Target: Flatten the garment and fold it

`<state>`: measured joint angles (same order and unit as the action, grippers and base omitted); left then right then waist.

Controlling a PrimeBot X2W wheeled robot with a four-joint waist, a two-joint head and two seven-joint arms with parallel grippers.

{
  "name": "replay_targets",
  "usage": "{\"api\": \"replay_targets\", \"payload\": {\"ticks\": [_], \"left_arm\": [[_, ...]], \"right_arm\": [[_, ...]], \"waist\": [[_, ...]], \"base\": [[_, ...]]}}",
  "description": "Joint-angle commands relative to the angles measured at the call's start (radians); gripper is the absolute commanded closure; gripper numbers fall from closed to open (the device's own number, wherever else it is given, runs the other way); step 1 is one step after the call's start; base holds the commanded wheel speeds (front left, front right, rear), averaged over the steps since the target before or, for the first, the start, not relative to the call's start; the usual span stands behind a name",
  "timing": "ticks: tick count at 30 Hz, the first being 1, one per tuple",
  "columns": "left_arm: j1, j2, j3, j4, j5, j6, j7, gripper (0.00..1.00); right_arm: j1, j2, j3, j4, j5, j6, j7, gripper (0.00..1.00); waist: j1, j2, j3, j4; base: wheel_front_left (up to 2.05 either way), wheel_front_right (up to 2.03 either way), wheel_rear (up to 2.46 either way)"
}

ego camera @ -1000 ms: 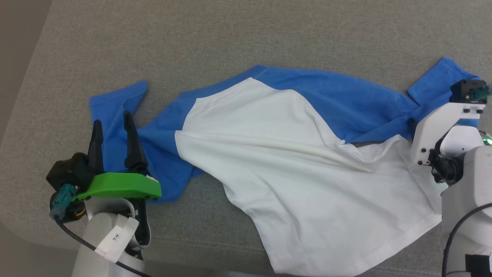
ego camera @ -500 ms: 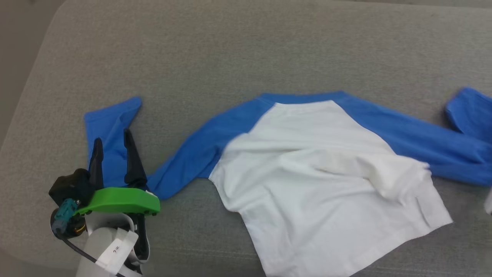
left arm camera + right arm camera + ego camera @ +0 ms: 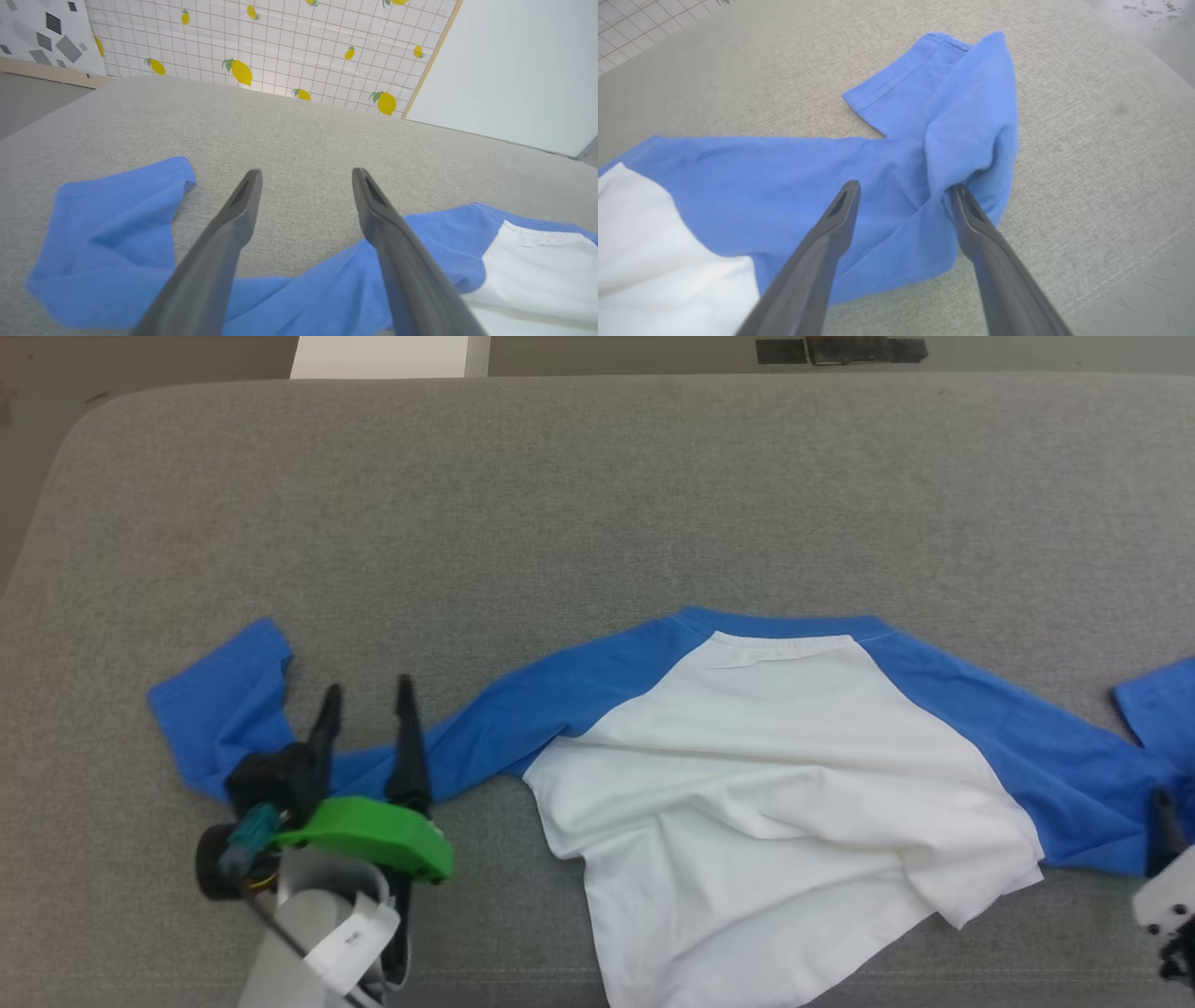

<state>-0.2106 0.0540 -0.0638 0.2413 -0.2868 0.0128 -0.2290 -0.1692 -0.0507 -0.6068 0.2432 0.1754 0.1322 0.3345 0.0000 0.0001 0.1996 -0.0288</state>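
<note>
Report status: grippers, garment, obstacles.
Left gripper open, right gripper open, nothing held. Garment spread on grey cushion, body creased, sleeve ends folded. No obstacle seen.

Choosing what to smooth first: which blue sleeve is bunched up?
The white shirt's blue right sleeve, at the right gripper: its end doubles over, puffed; the left sleeve lies flat.

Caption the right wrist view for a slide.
Open right gripper over the shirt's doubled-back blue sleeve on a grey pad.

The left hand (image 3: 368, 689) is held low at the lower left, fingers spread wide. The right hand (image 3: 902, 186) is likewise parted, apparently kept low at the far right.
</note>
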Motion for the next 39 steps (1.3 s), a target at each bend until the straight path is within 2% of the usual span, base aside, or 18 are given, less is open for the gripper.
{"api": "replay_targets", "payload": {"ticks": [1, 6, 12, 16, 23, 30, 31, 32, 33, 36, 39], "left_arm": [[-0.031, 0.002, -0.021, 0.009, 0.014, -0.011, 0.024, 0.0], [-0.114, 0.009, -0.103, 0.05, 0.056, -0.03, 0.175, 0.0], [-0.235, 0.031, -0.168, 0.129, 0.108, -0.033, 0.372, 0.0], [-0.303, 0.053, -0.199, 0.2, 0.138, -0.036, 0.504, 0.0], [-0.394, 0.069, -0.239, 0.28, 0.147, -0.066, 0.698, 0.0], [-0.44, 0.091, -0.278, 0.35, 0.163, -0.08, 0.896, 0.0], [-0.44, 0.093, -0.283, 0.356, 0.16, -0.084, 0.931, 0.51], [-0.439, 0.096, -0.286, 0.357, 0.156, -0.088, 0.955, 0.78], [-0.438, 0.098, -0.288, 0.354, 0.15, -0.093, 0.976, 1.0], [-0.427, 0.102, -0.284, 0.328, 0.134, -0.095, 0.994, 1.0], [-0.406, 0.107, -0.273, 0.277, 0.123, -0.082, 0.966, 1.0]], "right_arm": [[0.027, 0.0, 0.044, -0.019, 0.025, -0.002, -0.038, 0.0], [0.107, 0.0, 0.208, -0.126, 0.068, -0.002, -0.148, 0.0], [0.149, 0.0, 0.319, -0.23, 0.077, -0.002, -0.188, 0.0], [0.143, 0.0, 0.362, -0.264, 0.074, -0.002, -0.187, 0.0], [0.122, 0.0, 0.4, -0.288, 0.075, -0.002, -0.186, 0.0], [0.106, 0.0, 0.431, -0.293, 0.078, -0.002, -0.179, 0.0], [0.103, 0.0, 0.434, -0.293, 0.078, -0.002, -0.176, 0.0], [0.101, 0.0, 0.437, -0.294, 0.073, -0.002, -0.172, 0.0], [0.095, 0.0, 0.439, -0.295, 0.068, -0.002, -0.167, 0.0], [0.062, 0.0, 0.444, -0.3, 0.032, -0.002, -0.153, 0.0], [-0.005, -0.009, 0.452, -0.298, -0.015, -0.002, -0.137, 0.0]], "waist": [[0.0, -0.0001, -0.005, -0.007], [0.0, -0.0001, -0.002, -0.032], [0.0, -0.0001, 0.024, -0.071], [0.0, -0.0001, 0.045, -0.096], [0.0, -0.0001, 0.079, -0.116], [0.0, -0.0001, 0.098, -0.128], [0.0, -0.0001, 0.098, -0.129], [0.0, -0.0001, 0.099, -0.131], [0.0, -0.0001, 0.1, -0.132], [0.0, -0.0001, 0.105, -0.131], [0.0, -0.0001, 0.116, -0.125]], "base": [[0.0, 0.0, 0.0], [0.0, 0.0, 0.0], [0.0, 0.0, 0.0], [0.0, 0.0, 0.0], [0.0, 0.0, 0.0], [0.0, 0.0, 0.0], [0.0, 0.0, 0.0], [0.0, 0.0, 0.0], [0.0, 0.0, 0.0], [0.0, 0.0, 0.0], [0.0, 0.0, 0.0]]}}
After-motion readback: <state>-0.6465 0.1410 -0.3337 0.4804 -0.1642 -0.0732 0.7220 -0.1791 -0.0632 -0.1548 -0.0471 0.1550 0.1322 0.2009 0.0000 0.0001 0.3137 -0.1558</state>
